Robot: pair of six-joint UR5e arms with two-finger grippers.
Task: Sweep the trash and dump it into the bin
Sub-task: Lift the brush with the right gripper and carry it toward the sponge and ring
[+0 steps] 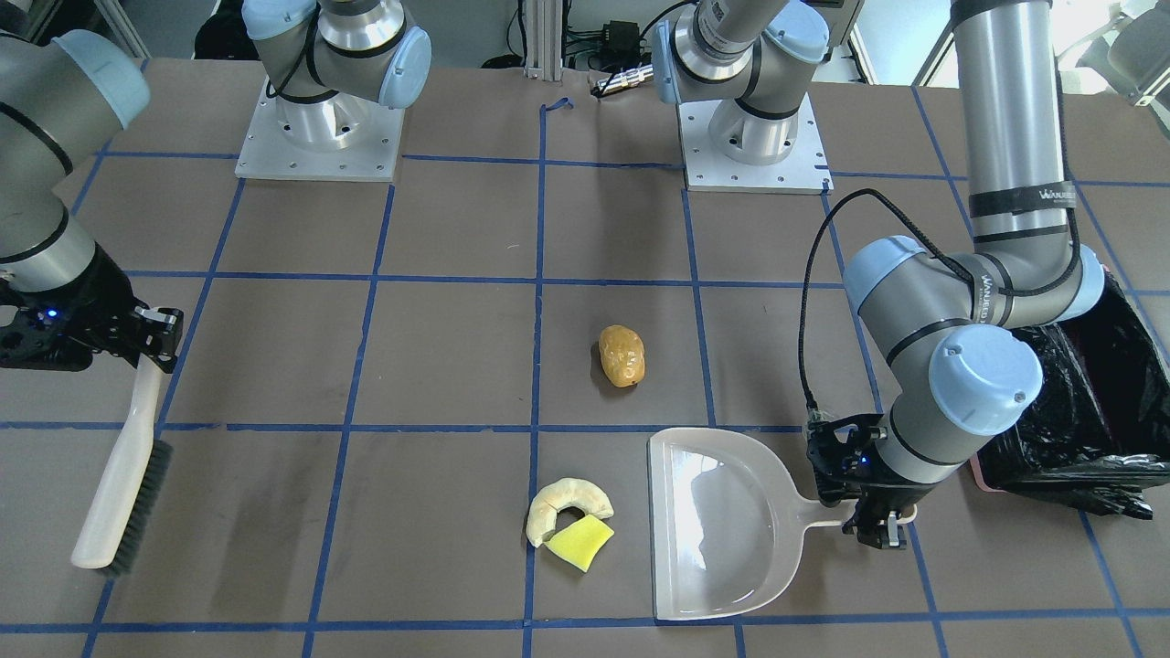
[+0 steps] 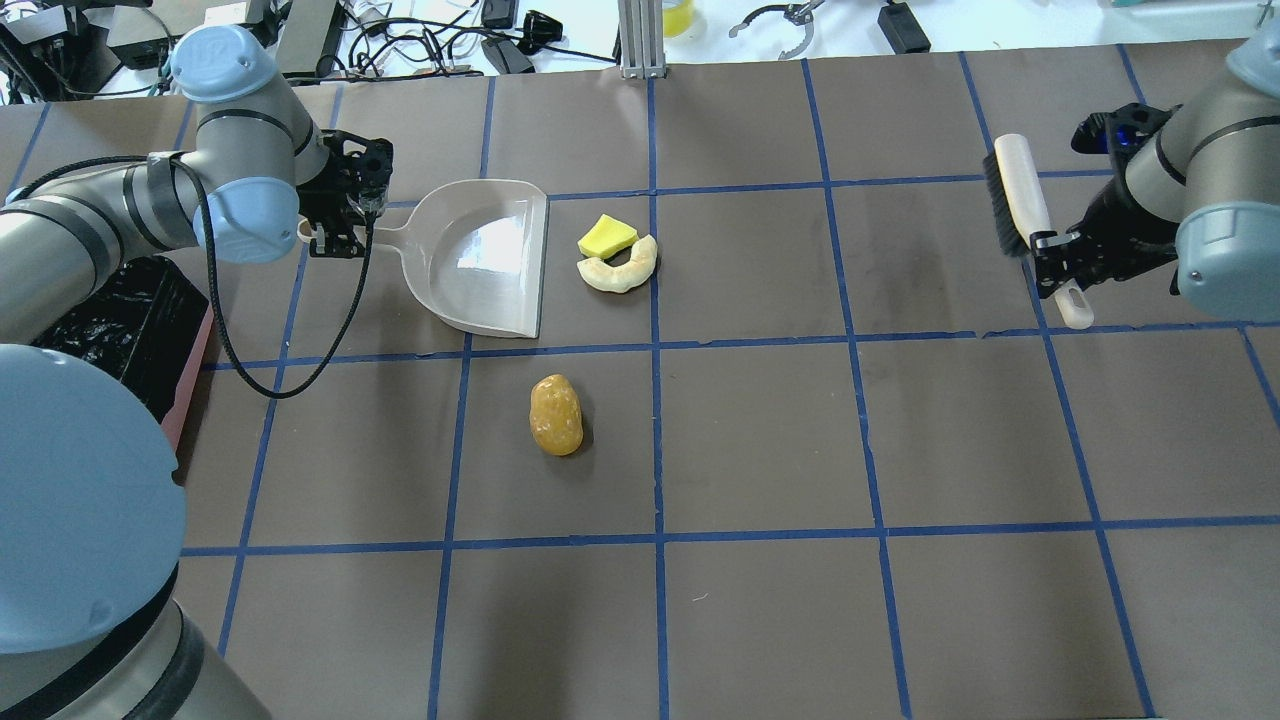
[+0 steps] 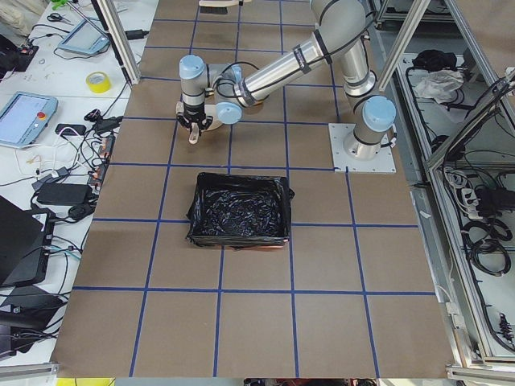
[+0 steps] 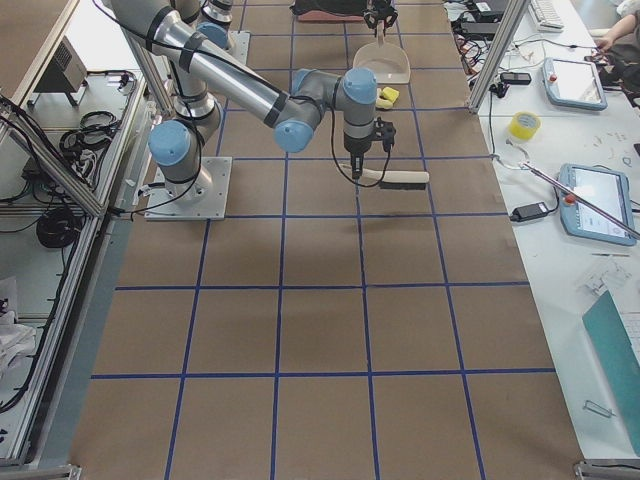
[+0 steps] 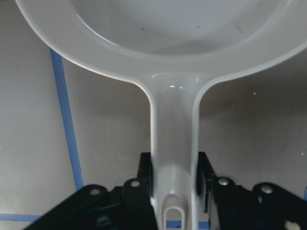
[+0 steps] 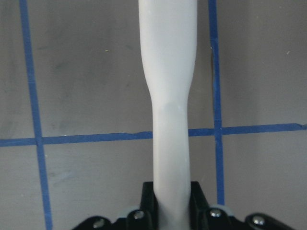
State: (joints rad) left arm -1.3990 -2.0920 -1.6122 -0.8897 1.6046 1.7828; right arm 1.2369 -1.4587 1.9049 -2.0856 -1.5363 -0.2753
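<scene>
Trash bin [image 2: 130,320] sits far left, beside the bent left arm. The left gripper [image 2: 338,238], wrist pointing down, is clamped on the dustpan [image 2: 480,290] by its handle end. Off the pan's lip the sponge wedge [image 2: 606,236] touches the bread piece [image 2: 620,273]. The potato-like lump [image 2: 556,414] lies apart. Far right, the right gripper [image 2: 1058,255] pinches the brush [image 2: 1015,195] by its handle.

Open lane over brown taped desk [image 2: 900,430] from pale curved bread-like piece [image 2: 620,272] to cream-handled black-bristled brush [image 2: 1022,190]; glossy golden-brown lump [image 2: 556,414] sits apart, nearer robot.
</scene>
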